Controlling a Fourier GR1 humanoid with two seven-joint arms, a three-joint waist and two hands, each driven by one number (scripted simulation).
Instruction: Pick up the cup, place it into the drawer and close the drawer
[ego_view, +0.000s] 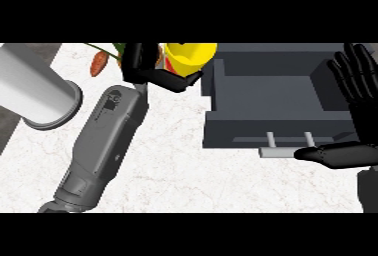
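Left hand (151, 67) at 12 o'clock curled round yellow cup (189, 56), open grey drawer (269, 132) at 2 o'clock, right hand (353, 115) at 3 o'clock, fingers spread straight.

White marble counter top (184, 165) with faint grey veins, large pale grey cylinder (37, 92) standing at far left, orange and green plant (100, 60) at the far edge, dark grey strip of floor (9, 130) at left

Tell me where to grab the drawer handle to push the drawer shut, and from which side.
Take the drawer handle along its pale bar, from the front, the near side. It stands off the drawer front on two posts, and the open right hand already sits beside it.
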